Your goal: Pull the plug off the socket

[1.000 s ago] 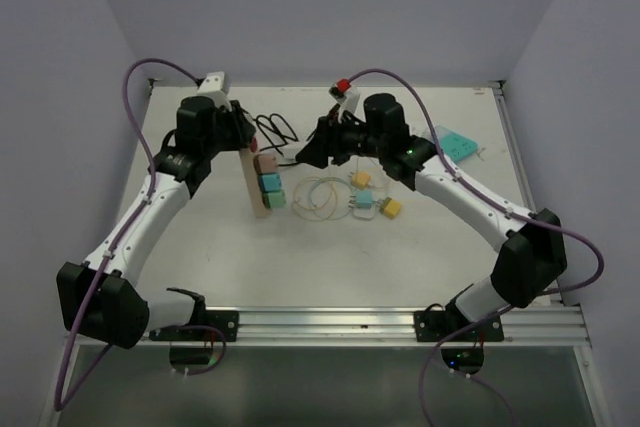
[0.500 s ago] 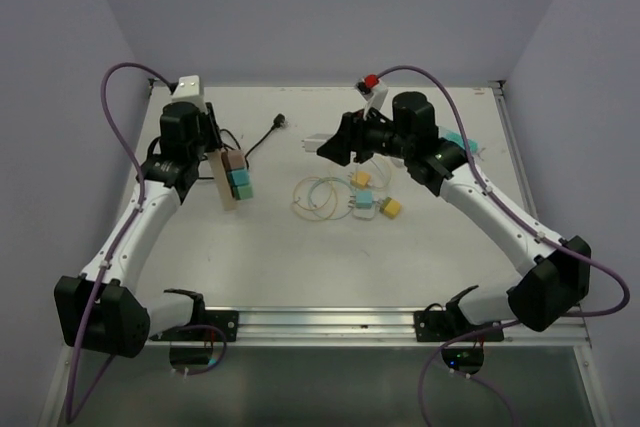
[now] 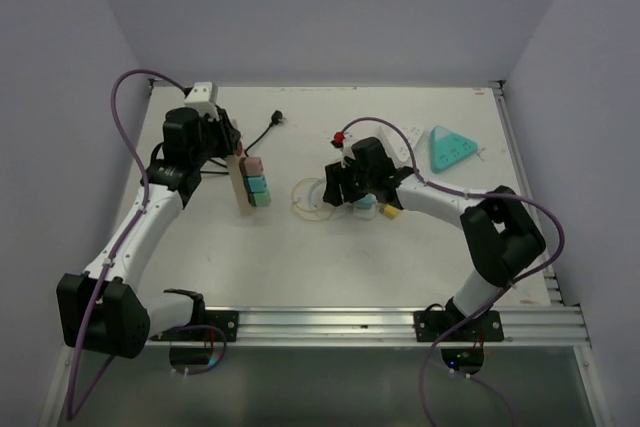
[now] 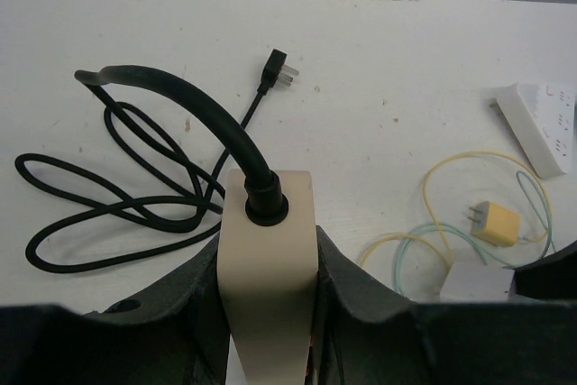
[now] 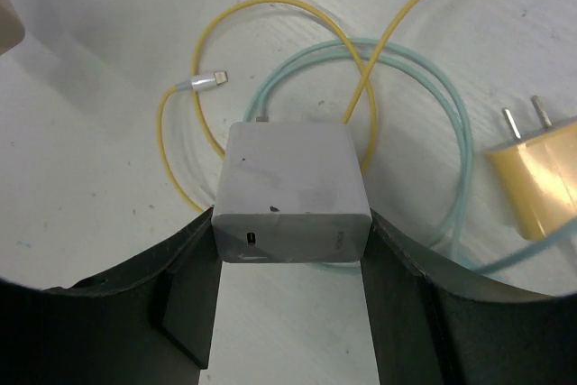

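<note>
table (image 3: 300, 257): left jaws clamp socket (image 4: 267, 259), right jaws plug (image 5: 290, 191)

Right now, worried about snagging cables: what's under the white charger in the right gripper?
The teal cable and yellow cable vanish behind the white charger, held by the right gripper. Whether they run directly beneath its body is covered.

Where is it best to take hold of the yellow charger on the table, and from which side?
Probably the body of the yellow charger, across its two flat sides, coming down from above: it lies flat, with two prongs sticking out of one end, so stay clear of that end.
</note>
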`<state>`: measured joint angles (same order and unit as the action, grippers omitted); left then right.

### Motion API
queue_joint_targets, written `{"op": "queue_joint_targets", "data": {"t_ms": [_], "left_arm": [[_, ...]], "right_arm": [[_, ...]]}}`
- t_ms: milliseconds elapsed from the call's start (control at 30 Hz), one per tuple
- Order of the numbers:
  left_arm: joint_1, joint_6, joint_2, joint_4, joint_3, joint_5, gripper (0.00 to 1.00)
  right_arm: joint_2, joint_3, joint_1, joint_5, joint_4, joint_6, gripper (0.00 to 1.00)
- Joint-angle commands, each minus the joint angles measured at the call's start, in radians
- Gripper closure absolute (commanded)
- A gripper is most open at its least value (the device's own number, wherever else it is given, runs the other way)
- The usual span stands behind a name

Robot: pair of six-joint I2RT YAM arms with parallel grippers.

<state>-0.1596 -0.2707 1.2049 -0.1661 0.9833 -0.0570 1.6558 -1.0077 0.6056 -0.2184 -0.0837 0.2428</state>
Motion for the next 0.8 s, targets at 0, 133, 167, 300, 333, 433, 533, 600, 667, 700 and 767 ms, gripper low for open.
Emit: {"op": "queue_joint_targets", "data": {"t_ms": [0,133,167,300,333,433,533,600,667,700,767], "left_arm": [[0.000,-0.030,-0.005,0.148,0.006,-0.078,1.00],[0.000,-0.030,0.001,0.146,0.005,-0.092,1.00],[0.000,-0.027,0.002,0.143,0.006,-0.089,1.00],[0.000,-0.021,-0.002,0.134,0.006,-0.080,1.00],[0.000,-0.021,-0.004,0.135,0.008,-0.078,1.00],[0.000,-0.019,-0.004,0.135,0.008,-0.081,1.00],[0.000,-0.016,-0.008,0.134,0.006,-0.076,1.00],[0.000,-0.015,-0.010,0.137,0.003,-0.076,1.00],[0.000,-0.015,-0.013,0.140,0.002,-0.083,1.00],[0.000,-0.015,-0.011,0.142,0.000,-0.087,1.00],[0.000,-0.016,-0.011,0.145,-0.001,-0.102,1.00]], "right_arm": [[0.018,0.007,0.077,0.106,0.250,-0.048,1.00],[0.067,0.041,0.111,0.203,0.321,-0.037,0.92],[0.071,0.046,0.112,0.206,0.325,-0.036,0.78],[0.070,0.070,0.112,0.199,0.283,-0.039,0.44],[0.065,0.076,0.114,0.192,0.273,-0.037,0.40],[0.036,0.093,0.114,0.151,0.230,-0.034,0.22],[-0.014,0.086,0.114,0.110,0.171,-0.030,0.12],[-0.056,0.057,0.114,0.070,0.132,-0.025,0.09],[-0.080,0.025,0.114,0.031,0.113,-0.023,0.06],[-0.099,-0.008,0.114,-0.007,0.110,-0.013,0.05],[-0.108,-0.061,0.115,-0.057,0.114,-0.001,0.05]]}}
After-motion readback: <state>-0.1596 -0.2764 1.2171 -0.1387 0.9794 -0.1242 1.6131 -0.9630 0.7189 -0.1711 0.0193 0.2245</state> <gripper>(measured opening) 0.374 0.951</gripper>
